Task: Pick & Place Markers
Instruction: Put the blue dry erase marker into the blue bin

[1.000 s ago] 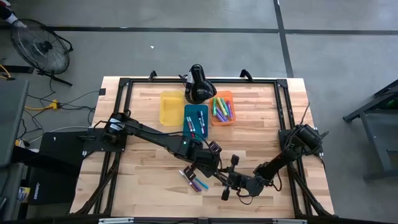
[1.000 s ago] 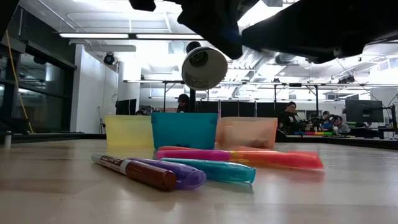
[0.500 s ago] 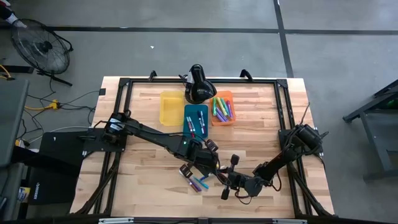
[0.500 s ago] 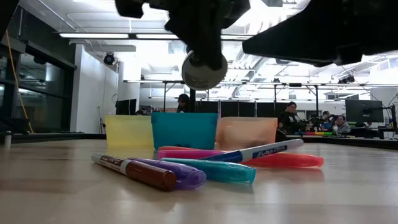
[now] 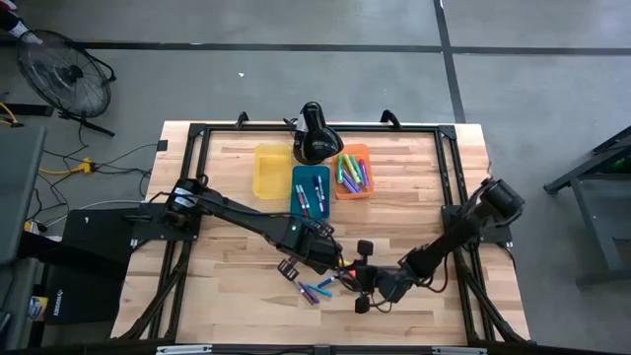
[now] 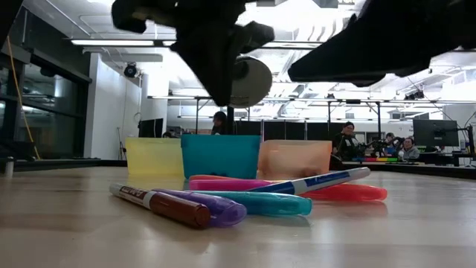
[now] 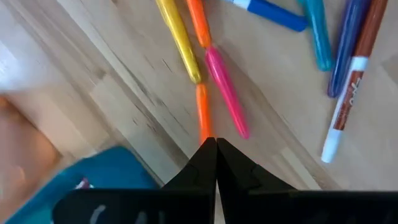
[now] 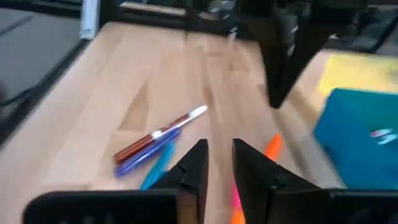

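A loose heap of markers (image 5: 315,289) lies on the wooden table near its front edge. In the low view a brown-capped one (image 6: 160,202), a purple, a teal, a pink and a red-orange one lie flat. A blue-and-white marker (image 6: 312,182) slants across them, one end raised. My left gripper (image 7: 216,146) hangs shut above the heap, pointing down over an orange marker (image 7: 203,112) and clear of it. My right gripper (image 8: 217,163) reaches in low from the table's right, its fingers a little apart with nothing between them.
A yellow bin (image 5: 271,170), a teal bin (image 5: 311,189) and an orange bin (image 5: 353,173) stand in a row at the table's far middle; the teal and orange ones hold markers. A black round-headed device (image 5: 315,138) stands behind them. Bare wood lies left and right of the heap.
My left gripper has drifted toward the table's left and tipped steeper, staying shut. My right gripper has stayed in about the same place and turned a little. A blue-and-white marker, absent from the low view a second ago, now lies slanting on the heap.
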You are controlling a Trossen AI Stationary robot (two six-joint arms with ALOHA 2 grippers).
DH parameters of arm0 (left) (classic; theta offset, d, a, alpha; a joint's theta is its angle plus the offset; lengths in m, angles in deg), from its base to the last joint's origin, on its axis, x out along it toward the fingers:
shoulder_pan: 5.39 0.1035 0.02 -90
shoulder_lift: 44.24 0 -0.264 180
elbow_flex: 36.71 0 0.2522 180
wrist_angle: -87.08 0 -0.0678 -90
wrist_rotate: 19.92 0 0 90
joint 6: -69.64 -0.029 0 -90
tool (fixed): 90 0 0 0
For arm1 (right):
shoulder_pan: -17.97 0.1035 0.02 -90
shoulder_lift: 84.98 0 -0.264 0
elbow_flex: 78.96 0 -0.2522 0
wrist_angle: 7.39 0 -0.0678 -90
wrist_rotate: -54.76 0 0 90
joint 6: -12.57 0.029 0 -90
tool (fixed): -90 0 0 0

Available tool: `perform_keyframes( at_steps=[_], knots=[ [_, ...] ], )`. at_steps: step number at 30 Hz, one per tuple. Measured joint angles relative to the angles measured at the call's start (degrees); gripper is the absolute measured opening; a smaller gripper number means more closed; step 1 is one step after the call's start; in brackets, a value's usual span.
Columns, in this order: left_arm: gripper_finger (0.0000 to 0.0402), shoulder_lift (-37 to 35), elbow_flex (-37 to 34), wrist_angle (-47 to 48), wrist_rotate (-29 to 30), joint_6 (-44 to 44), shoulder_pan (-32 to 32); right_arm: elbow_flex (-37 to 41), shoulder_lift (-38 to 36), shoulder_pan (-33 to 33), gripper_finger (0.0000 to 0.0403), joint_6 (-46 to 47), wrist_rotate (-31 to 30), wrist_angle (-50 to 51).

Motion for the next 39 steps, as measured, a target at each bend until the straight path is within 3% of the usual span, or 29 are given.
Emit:
perform_keyframes(
  at_steps=[9, 17, 26, 39],
  knots=[
    [0.0000, 0.04, -5.99, -0.73, -0.18, 3.60, -2.23, 0.01, -4.15, -1.29, 0.0130, 7.70, 9.99, 16.49],
    [0.0000, 0.04, -9.33, -0.76, -1.02, 8.17, -3.91, 0.02, -4.15, -3.58, 0.0164, 10.93, 15.54, 24.17],
    [0.0000, 0.04, -15.29, -0.42, -1.10, 12.97, -6.27, 0.02, -4.15, -6.55, 0.0163, 10.03, 20.83, 30.48],
    [0.0000, -0.09, -20.17, -2.60, -2.01, 18.86, -7.28, 0.02, -4.15, -8.76, 0.0146, 8.77, 24.48, 31.47]
  ],
)
